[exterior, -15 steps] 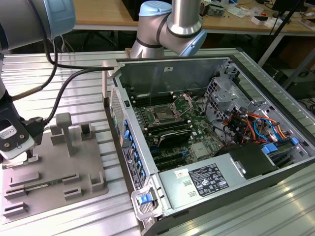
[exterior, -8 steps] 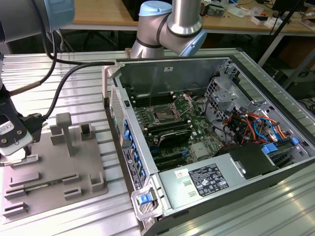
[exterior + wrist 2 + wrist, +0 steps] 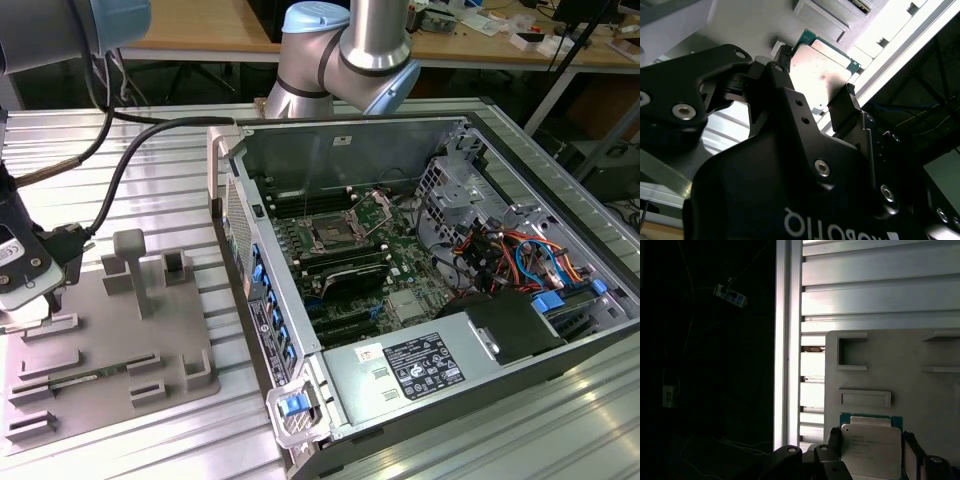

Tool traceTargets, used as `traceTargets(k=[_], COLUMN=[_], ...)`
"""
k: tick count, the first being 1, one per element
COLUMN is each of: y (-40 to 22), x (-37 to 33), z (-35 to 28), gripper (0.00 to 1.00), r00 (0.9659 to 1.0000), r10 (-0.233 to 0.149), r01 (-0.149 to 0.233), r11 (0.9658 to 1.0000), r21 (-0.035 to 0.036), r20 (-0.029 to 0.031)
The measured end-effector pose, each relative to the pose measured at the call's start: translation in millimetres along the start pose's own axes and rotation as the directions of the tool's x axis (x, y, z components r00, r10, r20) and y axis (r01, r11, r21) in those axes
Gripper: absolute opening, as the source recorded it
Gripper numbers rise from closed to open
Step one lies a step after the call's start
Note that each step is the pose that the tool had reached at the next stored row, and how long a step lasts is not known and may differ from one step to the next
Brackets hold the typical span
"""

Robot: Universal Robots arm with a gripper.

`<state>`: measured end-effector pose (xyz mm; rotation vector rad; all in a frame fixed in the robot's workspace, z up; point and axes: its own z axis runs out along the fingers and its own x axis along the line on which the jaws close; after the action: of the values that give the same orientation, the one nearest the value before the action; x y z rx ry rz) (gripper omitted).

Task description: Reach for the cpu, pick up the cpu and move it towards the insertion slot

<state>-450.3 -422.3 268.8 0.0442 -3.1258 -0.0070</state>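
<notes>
**Position.** The gripper hangs over the grey tray, at that tray's edge on the exterior view's left. The tray lies on the ribbed metal table, near the table's edge.

**Task item.** We find the cpu between the fingers, metal top facing the wrist. The fingers stand narrow, one against each of two opposite edges of the chip, so we judge it held. The insertion slot sits on the green motherboard inside the open case, well apart from the chip.

**Step in hand.** We take this to be the pick-up. In our judgement it calls for an even hold on the edges only, with the chip kept level and raised straight off the tray, clear of the raised blocks beside it. A tilt or a skewed grip could let it slip.

**Not established.**
- We cannot tell whether the chip rests on the tray or is already off it.
- In the first wrist view its near edge is cut off.
- In the exterior view the gripper body covers the chip.
- The slot's lever is too small to judge.
</notes>
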Motion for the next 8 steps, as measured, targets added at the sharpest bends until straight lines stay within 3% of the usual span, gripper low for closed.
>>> traceTargets(k=[8], y=[0.0], x=[0.1], z=[-1.5], gripper=[0.55], r00=[1.0], r10=[0.0], r01=[0.0], r11=[1.0], r21=[0.0003], r20=[-0.0006])
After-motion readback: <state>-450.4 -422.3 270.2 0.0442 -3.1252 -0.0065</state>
